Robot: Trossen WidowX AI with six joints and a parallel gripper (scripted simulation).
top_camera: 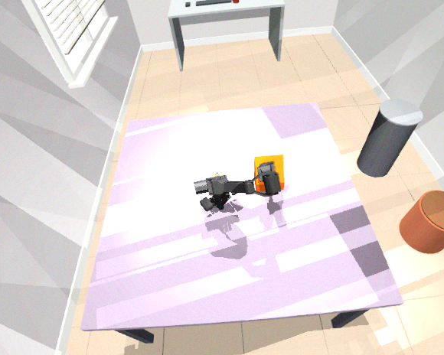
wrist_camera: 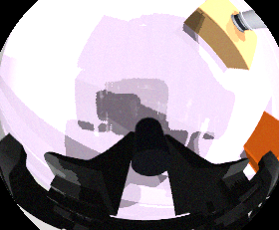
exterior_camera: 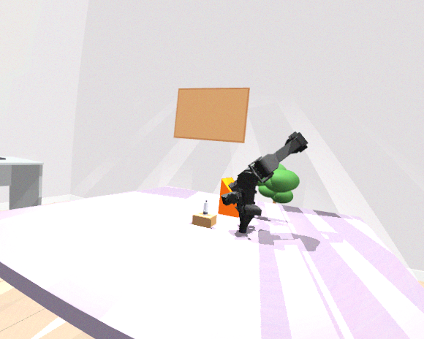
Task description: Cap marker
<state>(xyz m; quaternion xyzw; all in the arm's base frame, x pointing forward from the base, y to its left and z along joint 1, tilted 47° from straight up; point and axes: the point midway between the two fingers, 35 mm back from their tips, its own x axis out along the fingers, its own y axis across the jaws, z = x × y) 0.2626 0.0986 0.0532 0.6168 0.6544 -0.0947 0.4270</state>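
Observation:
The black cap (wrist_camera: 149, 135) is between the fingertips of my gripper (exterior_camera: 243, 223) (wrist_camera: 149, 148), which is shut on it. The fingers are low, at about table height; whether the cap touches the table cannot be told. The marker (exterior_camera: 205, 207) (wrist_camera: 255, 20) stands upright in the tan holder block (exterior_camera: 202, 220) (wrist_camera: 217, 36), its light grey body and dark tip bare. The block is a short way to the left of the gripper in the exterior view and at the upper right in the wrist view. In the top view the arm hides most of the block and marker.
An orange block (top_camera: 259, 162) (exterior_camera: 227, 205) (wrist_camera: 271, 137) stands on the table (top_camera: 158, 298) (exterior_camera: 150, 292) close to the arm, beyond the holder block in the exterior view. A dark bin (top_camera: 385, 145) and a plant pot (top_camera: 422, 226) stand on the floor.

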